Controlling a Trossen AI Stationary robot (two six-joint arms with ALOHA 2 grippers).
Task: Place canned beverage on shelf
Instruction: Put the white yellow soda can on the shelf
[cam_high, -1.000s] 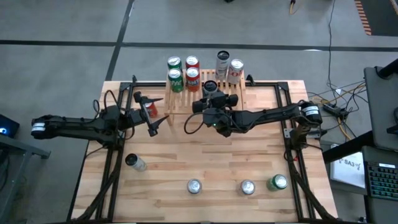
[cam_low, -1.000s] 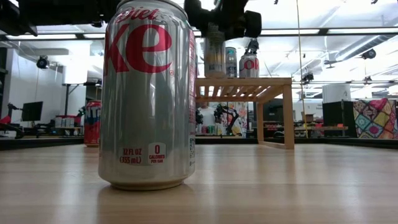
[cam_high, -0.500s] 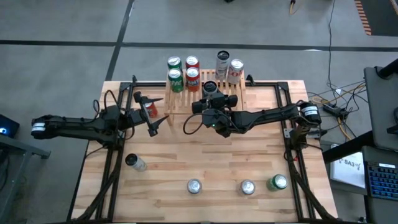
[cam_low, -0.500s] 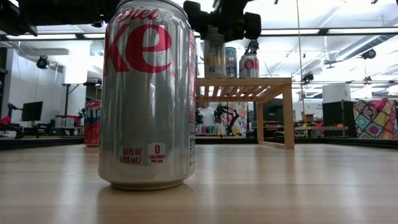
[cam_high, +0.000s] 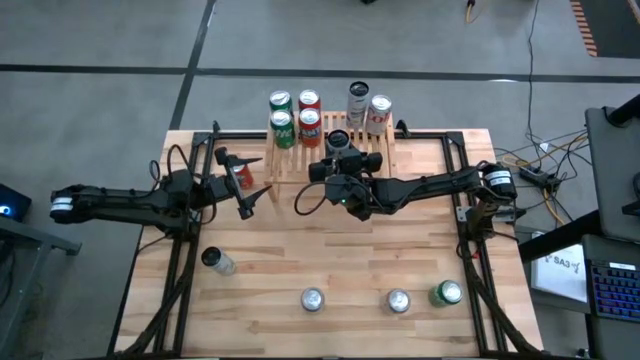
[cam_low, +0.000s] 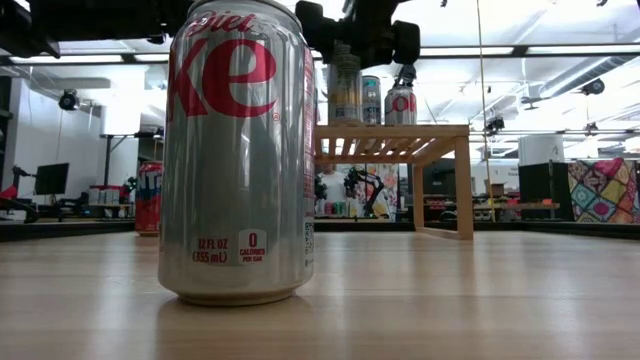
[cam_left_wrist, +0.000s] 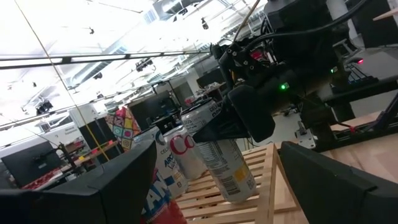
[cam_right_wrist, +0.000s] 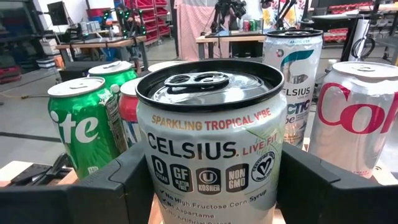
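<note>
The tall slim Celsius can with a black rim (cam_right_wrist: 210, 149) stands upright, long axis vertical, pull-tab end up, over the front edge of the low light-wood slatted shelf (cam_high: 385, 150) at the table's far side. Its label reads "CELSIUS LIVE FIT" and "SPARKLING TROPICAL VIBE". The right gripper (cam_high: 338, 152) has its dark fingers (cam_right_wrist: 112, 186) clamped on either side of the can body. The low view shows the can (cam_low: 345, 88) at the shelf top (cam_low: 392, 132), but contact with the slats cannot be confirmed.

Behind it on the shelf stand upright aluminium cans: two green Sprite cans (cam_right_wrist: 87, 127), a white-and-silver Celsius can (cam_right_wrist: 298, 68), and a silver can with red "Co" lettering (cam_right_wrist: 357, 118). Two red cans are also in that group.

The left gripper (cam_high: 245, 180) rests over the pale wood-plank table (cam_high: 300, 250), left of the shelf, near a small red can (cam_high: 240, 175); its fingers are spread and hold nothing.

At the table's near edge, a silver Diet Coke can (cam_low: 240, 150) stands upright, marked "12 FL OZ". Another silver can (cam_high: 398, 300), a green can (cam_high: 446, 293) and a dark-topped can (cam_high: 215, 260) stand nearby.
</note>
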